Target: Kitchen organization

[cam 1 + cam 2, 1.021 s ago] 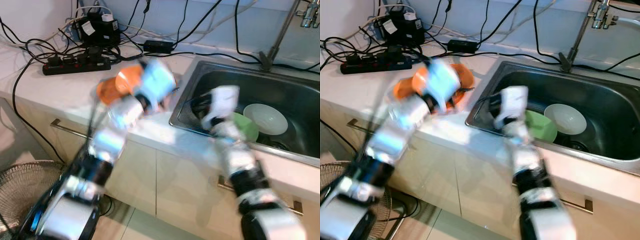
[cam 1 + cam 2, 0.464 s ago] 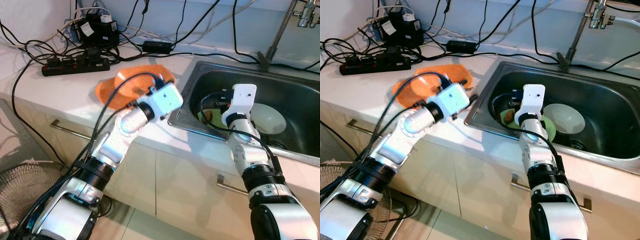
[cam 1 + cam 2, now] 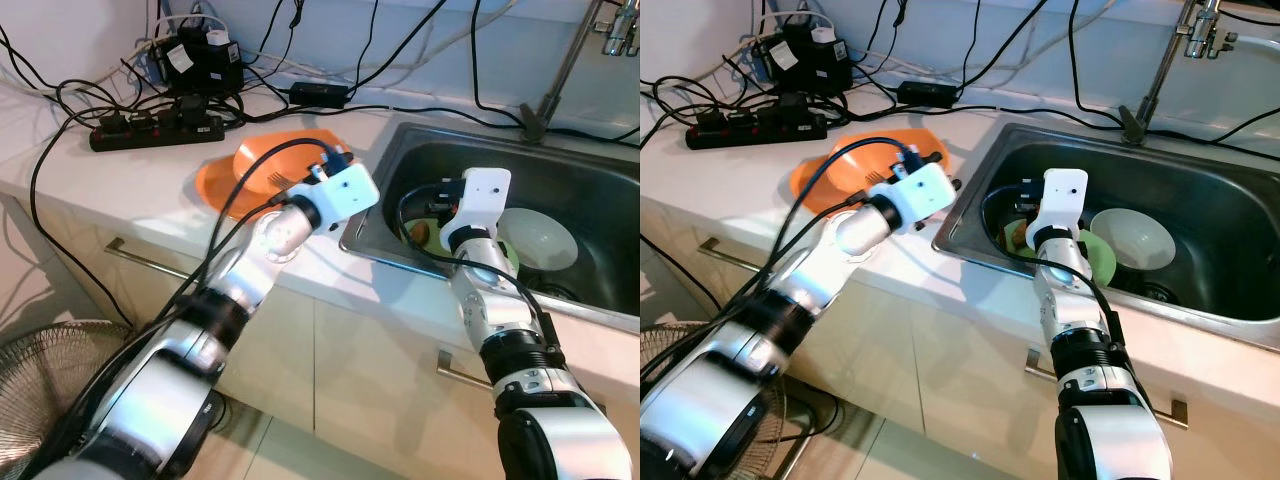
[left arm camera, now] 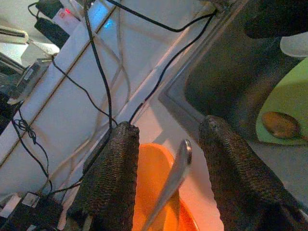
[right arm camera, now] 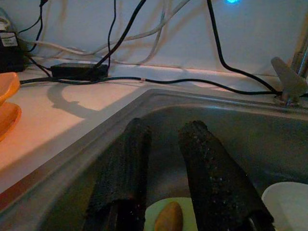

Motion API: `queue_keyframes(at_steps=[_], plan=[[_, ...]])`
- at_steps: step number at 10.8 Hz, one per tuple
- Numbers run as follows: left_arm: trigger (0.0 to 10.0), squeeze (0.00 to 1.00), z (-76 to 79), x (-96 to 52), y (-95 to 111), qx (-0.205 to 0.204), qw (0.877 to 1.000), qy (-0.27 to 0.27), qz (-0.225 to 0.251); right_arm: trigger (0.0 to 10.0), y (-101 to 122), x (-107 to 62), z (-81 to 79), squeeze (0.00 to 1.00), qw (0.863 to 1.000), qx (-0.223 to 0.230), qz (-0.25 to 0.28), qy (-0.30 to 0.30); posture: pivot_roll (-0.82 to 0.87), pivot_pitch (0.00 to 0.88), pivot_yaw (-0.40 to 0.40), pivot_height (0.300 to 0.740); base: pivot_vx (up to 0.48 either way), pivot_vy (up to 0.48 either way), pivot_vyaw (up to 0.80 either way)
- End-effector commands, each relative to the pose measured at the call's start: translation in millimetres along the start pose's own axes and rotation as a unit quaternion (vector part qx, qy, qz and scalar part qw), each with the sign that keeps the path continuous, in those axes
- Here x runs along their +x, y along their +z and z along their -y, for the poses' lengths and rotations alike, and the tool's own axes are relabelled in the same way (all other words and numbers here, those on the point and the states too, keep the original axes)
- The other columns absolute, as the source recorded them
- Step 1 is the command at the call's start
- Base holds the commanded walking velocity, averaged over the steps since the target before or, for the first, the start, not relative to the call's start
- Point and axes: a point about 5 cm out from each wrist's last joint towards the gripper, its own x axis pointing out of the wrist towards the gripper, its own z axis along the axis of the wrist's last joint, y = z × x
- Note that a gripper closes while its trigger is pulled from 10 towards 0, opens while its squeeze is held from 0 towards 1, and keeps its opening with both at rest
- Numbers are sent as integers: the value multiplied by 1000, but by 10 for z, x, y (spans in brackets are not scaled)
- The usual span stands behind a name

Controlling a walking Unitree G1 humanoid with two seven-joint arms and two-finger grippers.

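Observation:
An orange bowl [image 3: 262,160] rests on an orange plate [image 3: 215,188] on the white counter, just left of the steel sink [image 3: 600,190]. A metal utensil [image 4: 174,175] lies in the bowl. My left gripper [image 4: 169,125] hovers over the bowl's sink-side rim, open, with the utensil's handle below the gap between its fingers. My right gripper [image 5: 166,125] is inside the sink at its left end, open, just above a green plate [image 3: 1092,256]. A brown spoon [image 4: 281,125] lies on that plate. A white bowl [image 3: 540,240] sits next to the plate.
A black power strip [image 3: 155,130], adapters and many black cables crowd the back of the counter. The faucet [image 3: 555,75] rises behind the sink. Cabinet fronts with bar handles lie below, and a floor fan [image 3: 50,370] stands at lower left.
A second ago both arms were blurred in motion. Since then the left gripper has moved over the orange bowl toward the sink, and the right gripper has settled in the sink's left end.

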Motion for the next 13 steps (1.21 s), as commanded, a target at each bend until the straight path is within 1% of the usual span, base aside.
queue_keyframes(at_steps=[1, 4, 7, 8, 9, 13], plan=[[10000, 0, -27, 30, 11, 8, 1000, 4, -1, 10000, 30, 3, -6, 0, 1000, 2, 7, -4, 145, 7, 41, 740, 0, 0, 0], [10000, 0, -16, 112, 0, 11, 1000, 9, -12, 10000, -22, -75, -6, 0, 1000, 5, 8, -8, 131, 33, 60, 740, 0, 0, 0], [10000, 0, -55, 133, -41, 14, 999, 25, -24, 10000, -57, -144, -28, 0, 1000, 9, 5, -10, 113, 52, 77, 740, 0, 0, 0], [9804, 0, -50, 134, -56, 14, 999, 28, -28, 10000, -67, -169, -22, 0, 1000, 9, 5, -13, 104, 57, 86, 740, 0, 0, 0], [0, 0, -45, 133, -71, 11, 999, 33, -31, 10000, -78, -197, 6, 0, 1000, 10, 4, -20, 97, 62, 93, 740, 0, 0, 0], [0, 0, -26, 144, -58, 8, 999, 36, -25, 10000, -119, -274, -1, 0, 1000, 13, -3, -27, 92, 76, 104, 740, 0, 0, 0]])
